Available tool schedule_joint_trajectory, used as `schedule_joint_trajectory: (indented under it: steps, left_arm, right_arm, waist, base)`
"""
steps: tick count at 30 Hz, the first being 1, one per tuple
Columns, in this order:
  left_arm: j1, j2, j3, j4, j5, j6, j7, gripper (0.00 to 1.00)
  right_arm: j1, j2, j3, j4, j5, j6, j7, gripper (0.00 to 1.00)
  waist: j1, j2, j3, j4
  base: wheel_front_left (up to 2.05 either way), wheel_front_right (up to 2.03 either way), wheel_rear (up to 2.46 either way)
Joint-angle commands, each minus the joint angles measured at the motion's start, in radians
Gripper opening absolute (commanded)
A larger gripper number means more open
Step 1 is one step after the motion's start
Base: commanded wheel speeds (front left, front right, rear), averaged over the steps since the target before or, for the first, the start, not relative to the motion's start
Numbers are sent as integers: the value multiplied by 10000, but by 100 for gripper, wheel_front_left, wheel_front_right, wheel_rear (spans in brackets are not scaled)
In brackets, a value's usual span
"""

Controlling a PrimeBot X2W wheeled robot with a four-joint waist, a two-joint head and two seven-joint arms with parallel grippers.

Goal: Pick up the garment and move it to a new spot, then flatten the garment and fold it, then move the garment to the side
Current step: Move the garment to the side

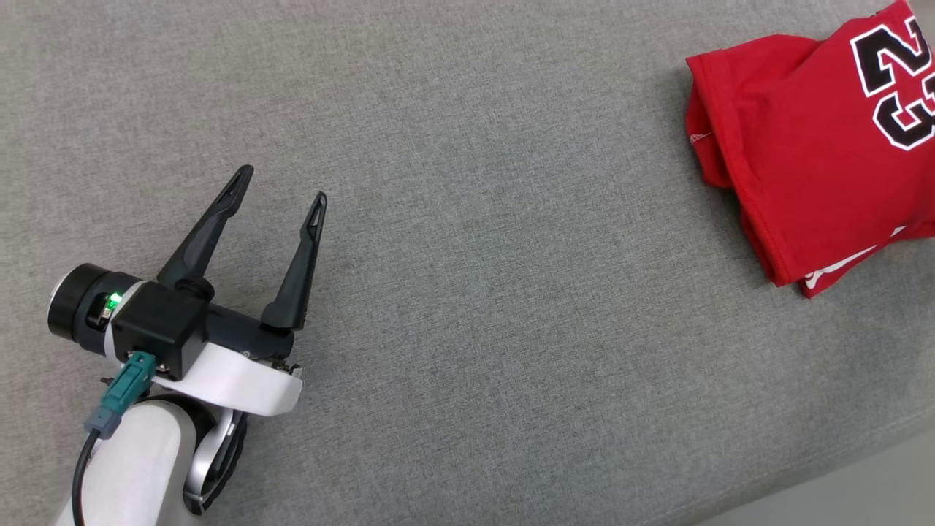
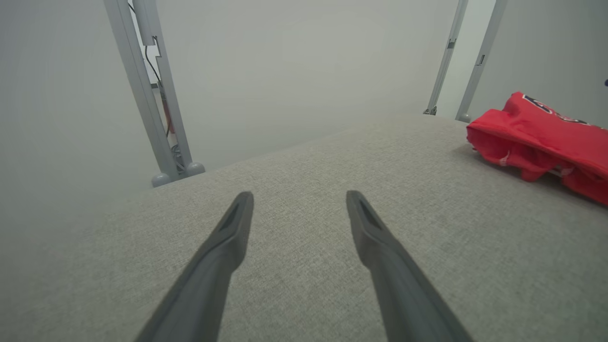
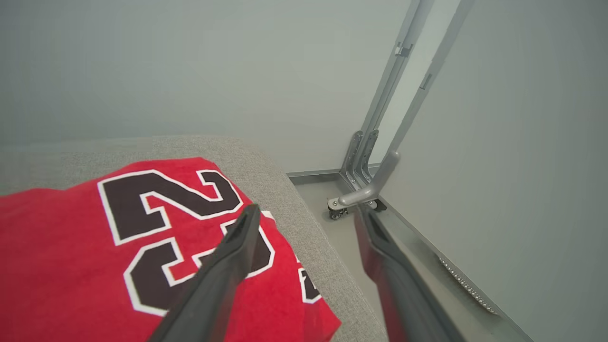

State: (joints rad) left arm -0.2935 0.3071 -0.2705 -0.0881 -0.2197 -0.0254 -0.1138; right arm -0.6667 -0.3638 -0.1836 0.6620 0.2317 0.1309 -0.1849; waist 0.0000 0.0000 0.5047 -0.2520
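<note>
Jaws spread, folded garment (image 1: 796, 146) on grey surface (image 1: 467, 329)

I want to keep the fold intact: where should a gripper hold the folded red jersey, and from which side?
Probably the stacked left edge of the red jersey, facing the bare grey surface: all layers lie together there. Come low from the left with the open left gripper, one finger under the stack.
</note>
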Motion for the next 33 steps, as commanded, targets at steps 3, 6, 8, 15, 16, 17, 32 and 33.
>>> schedule_joint_trajectory:
  steps: [3, 6, 8, 15, 16, 17, 32, 33]
  left_arm:
    - [98, 24, 198, 94, -141, 154, -175, 100]
    - [205, -35, 365, 164, -289, 289, -313, 100]
    - [217, -39, 499, 171, -358, 401, -418, 100]
    - [476, -145, 871, 196, -516, 795, -740, 100]
    - [476, -145, 871, 196, -516, 795, -740, 100]
    - [559, -162, 931, 211, -553, 847, -781, 100]
    - [1725, -453, 1287, 781, -1085, 1087, -1231, 100]
    - [1807, -460, 1271, 822, -1101, 1090, -1237, 100]
  right_arm:
    - [277, 337, -116, -501, 330, -2, -506, 100]
    - [720, 783, -150, -1495, 459, -2, -703, 100]
    - [1080, 1123, -113, -2393, 383, -2, -766, 100]
    - [2565, 2354, 298, -5540, -298, 0, -615, 100]
    - [2565, 2354, 298, -5540, -298, 0, -615, 100]
    - [2779, 2498, 446, -5892, -382, 0, -483, 100]
    - [5040, 3103, 2103, -6845, -602, -2, 586, 100]
    - [5170, 3106, 2111, -6779, -560, 0, 612, 100]
  waist:
    - [0, 0, -250, 105]
    - [0, 0, -534, 219]
    - [0, 0, -707, 347]
    - [0, 0, -1311, 1095]
    - [0, 0, -1311, 1095]
    - [0, 0, -1399, 1230]
    - [0, 0, -2871, 2491]
    - [0, 0, -2988, 2505]
  base:
    - [0, 0, 0]
    - [0, 0, 0]
    - [0, 0, 0]
    - [0, 0, 0]
    - [0, 0, 0]
    - [0, 0, 0]
    - [0, 0, 0]
    - [0, 0, 0]
